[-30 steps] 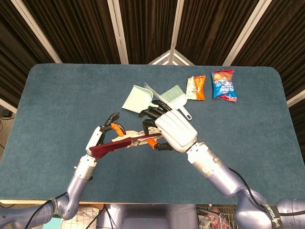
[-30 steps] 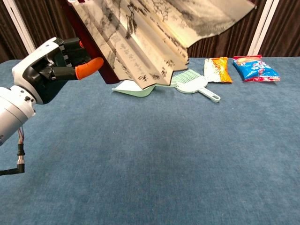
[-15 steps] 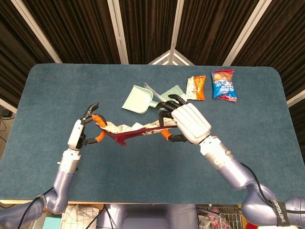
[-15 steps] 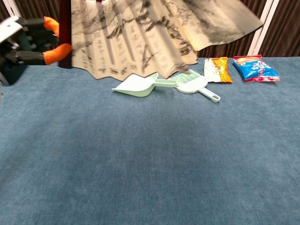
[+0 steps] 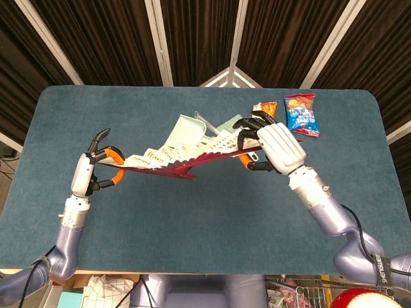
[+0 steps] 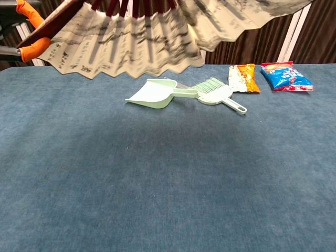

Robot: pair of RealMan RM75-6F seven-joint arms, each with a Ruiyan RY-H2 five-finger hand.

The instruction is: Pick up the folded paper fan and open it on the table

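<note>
We are holding the paper fan up in the air above the worktop, and it is spreading nearly to its full arc, so we judge the picking up done and the opening almost done; what is left, as far as we can tell, is the last bit of spread and lowering it onto the blue surface, since the chest view is showing the pleats hanging well above the cloth. Starting at the left, our left hand is pinching one dark outer rib between its orange-tipped fingers, out over the left part of the worktop. Moving rightward, the fan is stretching as a long band across the middle, passing above the pale green dustpan and the little brush lying beside it. At the right end our right hand is gripping the other rib, fingers curled around it, near the orange snack packet and the blue one, which are lying close to the action. Compared with a second ago, we are pulling the two hands much farther apart: the left one is moving out toward the left edge, the right one up toward the packets, and the fan is going from partly open to broadly fanned.
</note>
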